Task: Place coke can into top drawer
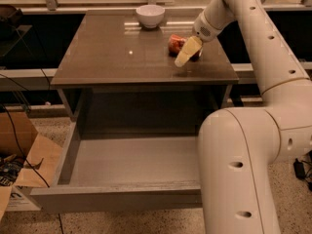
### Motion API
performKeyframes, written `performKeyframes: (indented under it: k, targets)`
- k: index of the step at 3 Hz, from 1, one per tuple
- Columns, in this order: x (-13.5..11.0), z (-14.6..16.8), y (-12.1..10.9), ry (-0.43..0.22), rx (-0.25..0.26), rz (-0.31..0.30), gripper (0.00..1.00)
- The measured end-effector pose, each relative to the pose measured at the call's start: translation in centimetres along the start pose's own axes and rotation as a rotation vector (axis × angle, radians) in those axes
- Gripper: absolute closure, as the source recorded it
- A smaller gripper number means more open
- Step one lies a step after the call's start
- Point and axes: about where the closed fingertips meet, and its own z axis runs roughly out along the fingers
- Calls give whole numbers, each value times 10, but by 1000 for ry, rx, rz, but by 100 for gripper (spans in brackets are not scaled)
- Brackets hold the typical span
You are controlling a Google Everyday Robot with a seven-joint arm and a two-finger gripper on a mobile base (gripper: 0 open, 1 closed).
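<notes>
The coke can [175, 43], red-orange, lies on its side on the right part of the brown-grey cabinet top [117, 52]. My gripper [187, 52] reaches down from the upper right and sits right at the can, partly covering its right end. The can rests on the cabinet top. The top drawer [131, 161] is pulled wide open below the top, and its light grey floor holds nothing. My arm's large white segment [239, 174] covers the drawer's right front corner.
A white bowl [150, 14] stands at the back middle of the cabinet top. An open cardboard box [22, 150] with cables sits on the floor at the left. Dark shelving runs behind the cabinet.
</notes>
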Motion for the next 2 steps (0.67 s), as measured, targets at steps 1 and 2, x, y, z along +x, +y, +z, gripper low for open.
performKeyframes:
  k: [1, 2]
  targets:
    - [11, 9, -2, 11, -17, 24, 17]
    - [10, 7, 0, 7, -24, 14, 36]
